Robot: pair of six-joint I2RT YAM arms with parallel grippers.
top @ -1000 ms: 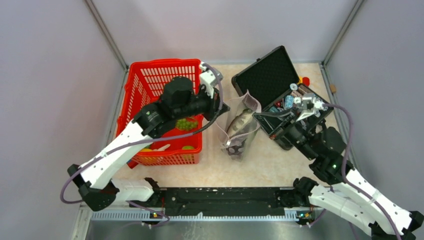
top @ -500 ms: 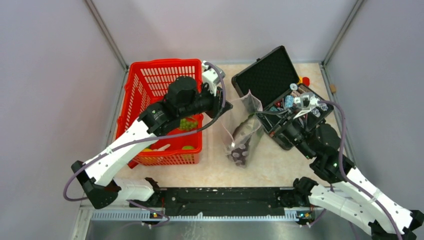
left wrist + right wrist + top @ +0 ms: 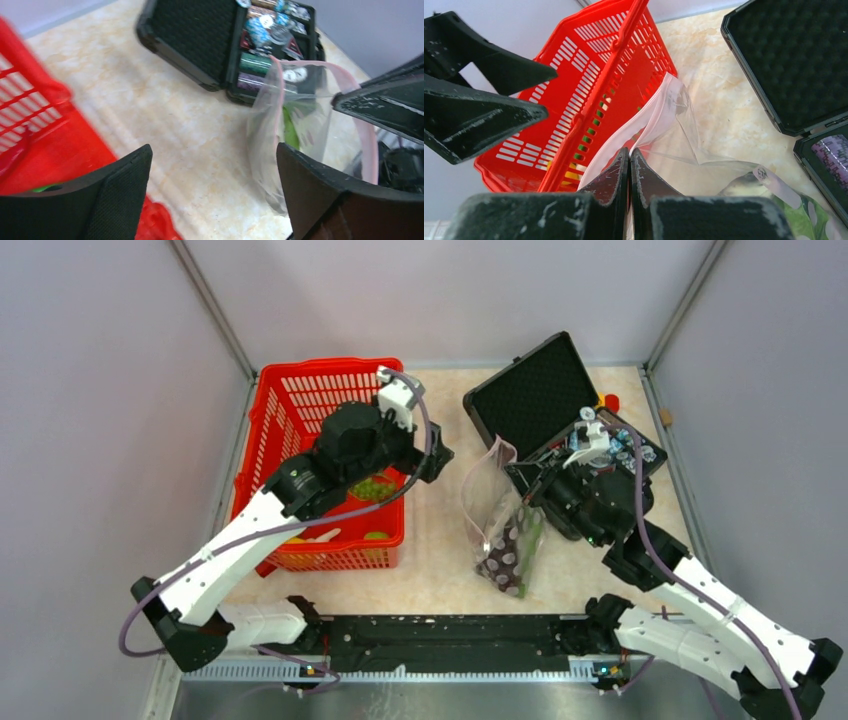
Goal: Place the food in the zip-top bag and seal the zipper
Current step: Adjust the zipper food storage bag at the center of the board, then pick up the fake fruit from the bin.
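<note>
The zip-top bag hangs by one side of its mouth from my right gripper, which is shut on the pink zipper. The mouth gapes, and its pink strip loops open in the left wrist view. Dark purple grapes and a green leaf lie in the bag's lower end, and a grey fish shows through the plastic. My left gripper is open and empty at the basket's right rim, just left of the bag. Green grapes lie in the basket.
The red basket stands at the left with more toy food near its front wall. An open black foam-lined case with small gadgets sits at the back right, close behind the bag. The arms' base rail runs along the near edge.
My left gripper has opened, let go of the bag's mouth and drawn back left toward the basket. The right gripper still holds the bag, whose lower end has swung right and nearer.
</note>
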